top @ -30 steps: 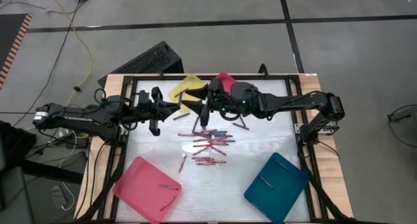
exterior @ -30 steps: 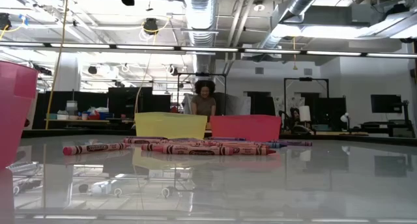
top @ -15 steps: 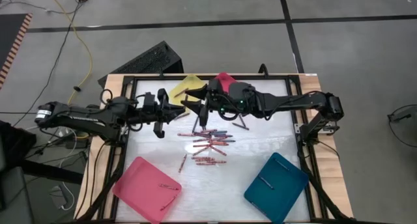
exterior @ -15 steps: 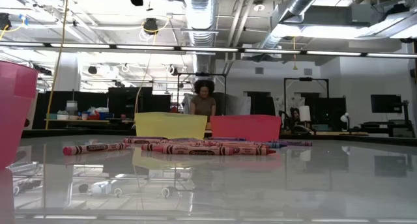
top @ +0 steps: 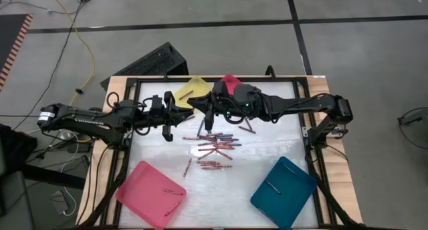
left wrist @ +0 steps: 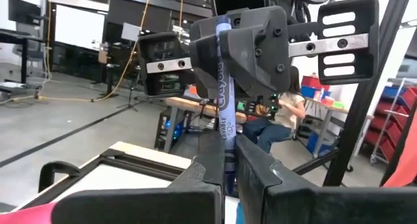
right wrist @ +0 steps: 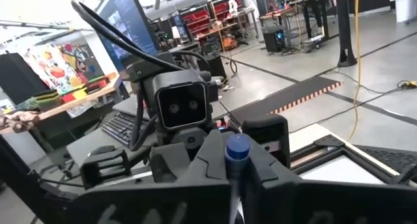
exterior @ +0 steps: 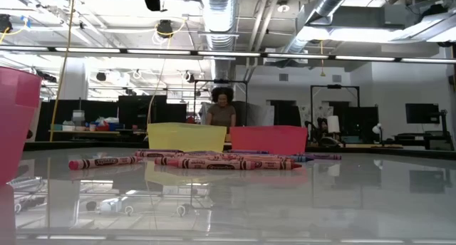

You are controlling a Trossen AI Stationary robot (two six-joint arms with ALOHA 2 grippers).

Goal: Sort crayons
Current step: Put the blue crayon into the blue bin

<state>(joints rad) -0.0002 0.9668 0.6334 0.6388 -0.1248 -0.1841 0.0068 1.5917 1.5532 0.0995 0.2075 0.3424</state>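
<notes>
Seen from above, the meeting point of the two arms is hard to read: the left gripper (top: 192,111) and the right gripper (top: 208,112) come together over the back middle of the table (top: 267,146), and their dark bodies hide what lies between them. The low view shows only a dark part cut off at its top edge, so neither gripper can be judged there.

The wrist views make it clear. A blue crayon (left wrist: 225,110) with a printed paper wrapper stands upright in the air between the two grippers. The left gripper's fingers are clamped on its lower part, and the right gripper's fingers are closed on its upper part. From the right wrist, only the crayon's rounded blue end shows.

The loose crayons (top: 215,144) lie in a spread heap on the white table, just in front of the grippers. They are mostly red, with a few dark or bluish ones, and most lie crosswise. One crayon (top: 188,166) lies apart, nearer the pink tray (top: 137,183) at the front left. The teal tray (top: 294,190) sits at the front right. Each of these two trays holds two thin sticks whose colour is too small to tell. A yellow tray (top: 194,86) and a red tray (top: 231,81) stand at the back edge, partly covered by the arms.

Bare table lies between the heap and the front trays, and to the right of the heap. A black rail frames the table on all sides.
</notes>
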